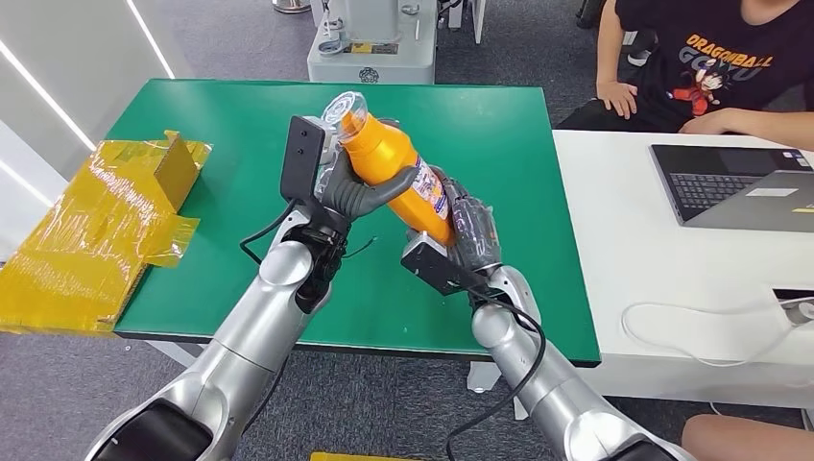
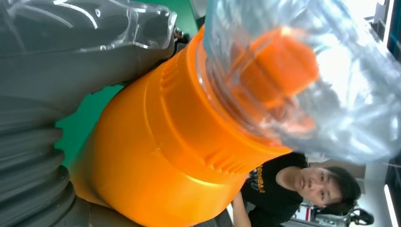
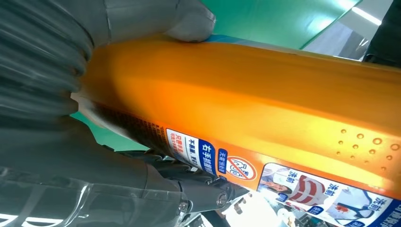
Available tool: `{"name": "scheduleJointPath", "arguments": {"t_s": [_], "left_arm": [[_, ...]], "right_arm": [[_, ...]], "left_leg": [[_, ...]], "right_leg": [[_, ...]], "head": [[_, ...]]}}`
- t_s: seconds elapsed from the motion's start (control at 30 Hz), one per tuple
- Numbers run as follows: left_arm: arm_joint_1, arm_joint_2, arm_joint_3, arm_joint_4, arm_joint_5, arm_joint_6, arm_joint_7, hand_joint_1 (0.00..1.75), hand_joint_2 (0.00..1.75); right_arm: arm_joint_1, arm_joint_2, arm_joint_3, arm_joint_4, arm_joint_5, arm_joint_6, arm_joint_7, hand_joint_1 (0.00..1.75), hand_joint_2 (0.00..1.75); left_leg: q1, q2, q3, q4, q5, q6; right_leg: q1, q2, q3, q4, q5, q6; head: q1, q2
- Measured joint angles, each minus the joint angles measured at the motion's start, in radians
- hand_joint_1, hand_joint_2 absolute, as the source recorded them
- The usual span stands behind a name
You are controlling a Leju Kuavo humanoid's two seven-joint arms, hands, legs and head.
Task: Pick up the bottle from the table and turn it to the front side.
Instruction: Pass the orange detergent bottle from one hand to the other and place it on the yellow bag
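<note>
Both hands hold the orange bottle [image 1: 398,173] in the air above the middle of the green worktop [image 1: 499,115], clear of its surface. The bottle is tilted, its clear cap [image 1: 346,108] pointing toward 11 o'clock and its base toward 5 o'clock. The left hand [image 1: 360,192] wraps the upper body just below the neck, thumb across the front; the right hand [image 1: 470,226] grips the lower part, where the printed label [image 3: 283,175] runs. Yellow packaging [image 1: 106,221] lies at 9 o'clock on the worktop's left side. A white desk with a laptop [image 1: 734,182] stands at 3 o'clock, a seated person [image 1: 710,58] at 2 o'clock.
</note>
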Motion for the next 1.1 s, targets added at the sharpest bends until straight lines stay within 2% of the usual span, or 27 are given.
{"name": "scheduleJointPath", "arguments": {"t_s": [0.2,0.23,0.33,0.37,0.77,1.0,1.1], "left_arm": [[0.003,0.0,0.0,0.003,-0.001,0.015,-0.001,1.75,1.75],[0.004,-0.001,0.0,0.003,-0.002,0.017,-0.002,1.75,1.75],[0.006,-0.003,0.0,0.003,-0.003,0.023,-0.002,1.75,1.75],[0.007,-0.004,0.0,0.003,-0.004,0.026,-0.002,1.75,1.75],[0.01,-0.005,0.014,0.002,-0.023,0.051,-0.002,1.75,1.75],[0.01,0.001,0.048,-0.01,-0.044,0.064,0.0,1.75,1.75],[0.015,0.018,0.067,-0.017,-0.057,0.076,0.0,1.75,1.75]], "right_arm": [[-0.01,0.0,-0.003,0.031,0.052,-0.052,0.028,1.75,1.75],[-0.012,0.0,-0.004,0.035,0.059,-0.06,0.032,1.65,1.75],[-0.013,0.0,-0.007,0.045,0.08,-0.078,0.041,0.34,1.75],[-0.014,0.0,-0.007,0.048,0.086,-0.084,0.043,0.0,1.75],[-0.01,0.005,-0.04,0.04,0.089,-0.133,0.058,0.0,1.75],[0.043,0.004,-0.083,-0.045,0.033,-0.157,0.064,0.0,1.75],[0.068,-0.004,-0.107,-0.098,0.0,-0.193,0.073,0.0,1.75]], "left_leg": [[0.0,0.0,0.0,0.0,0.0,0.0],[0.0,0.0,0.0,0.0,0.0,0.0],[0.0,0.0,0.0,0.0,0.0,0.0],[0.0,0.0,0.0,0.0,0.0,0.0],[0.0,0.0,0.0,0.0,0.0,0.0],[0.0,0.0,0.0,0.0,0.0,0.0],[0.0,0.0,0.0,0.0,0.0,0.0]], "right_leg": [[0.0,0.0,0.0,0.0,0.0,0.0],[0.0,0.0,0.0,0.0,0.0,0.0],[0.0,0.0,0.0,0.0,0.0,0.0],[0.0,0.0,0.0,0.0,0.0,0.0],[0.0,0.0,0.0,0.0,0.0,0.0],[0.0,0.0,0.0,0.0,0.0,0.0],[0.0,0.0,0.0,0.0,0.0,0.0]], "head": [[0.0,0.0],[0.0,0.0],[0.0,0.0],[0.0,0.0],[0.0,0.0],[0.0,0.0],[0.0,0.0]]}}
